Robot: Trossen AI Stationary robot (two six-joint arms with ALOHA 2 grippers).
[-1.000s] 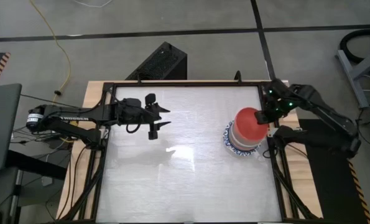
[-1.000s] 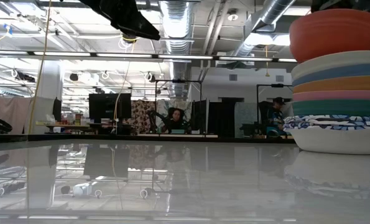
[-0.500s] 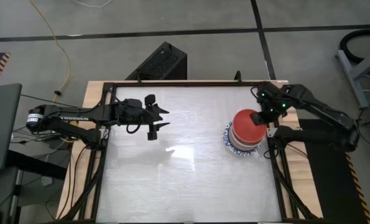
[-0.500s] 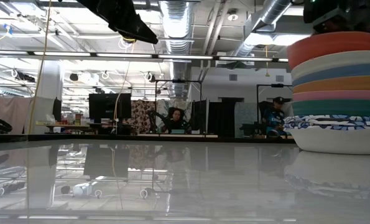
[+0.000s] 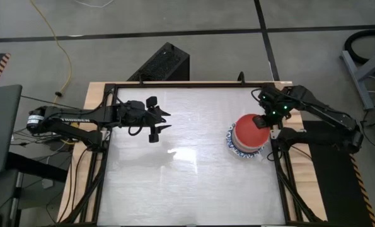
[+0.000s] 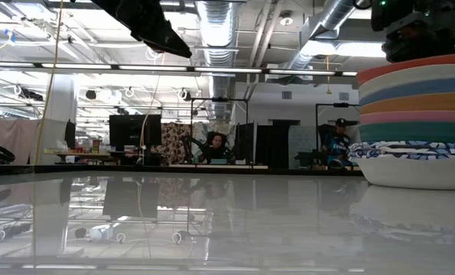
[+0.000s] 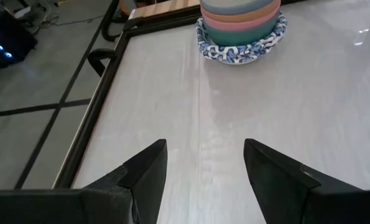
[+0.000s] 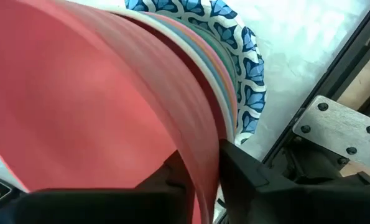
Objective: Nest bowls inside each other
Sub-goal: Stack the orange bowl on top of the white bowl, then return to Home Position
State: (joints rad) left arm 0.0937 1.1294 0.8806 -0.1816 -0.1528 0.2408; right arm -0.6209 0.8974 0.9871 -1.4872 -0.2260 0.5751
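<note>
A stack of nested bowls (image 5: 247,135) stands at the table's right side. A white bowl with a blue-patterned rim (image 6: 411,153) is at the bottom. Green, pink, orange, blue and cream bowls lie above it, and the red bowl (image 5: 249,128) is on top. Only the red bowl's rim (image 6: 411,65) shows above the cream one. My right gripper (image 5: 263,120) points down at the stack's right side, open, with its fingers on either side of the red rim. My left gripper (image 5: 161,121) hangs open above the table's left half, facing the stack (image 7: 240,25). My right gripper comes from above with one finger (image 8: 178,180) inside the red bowl and the other (image 8: 240,168) outside its rim (image 8: 204,163). I cannot tell whether either finger touches the rim. The red bowl rests nested in the stack, not lifted.
A black frame (image 5: 276,165) runs round the table close beside the stack, with a metal bracket (image 8: 334,124) on it. A black box (image 5: 165,63) stands beyond the far edge. People (image 6: 216,145) sit far off in the room behind. Bare tabletop lies between the two grippers.
The red bowl stood high above the cream bowl a second ago. It has sunk into the stack, and only its rim shows above it. My right gripper has tipped a little over the stack's right side.
</note>
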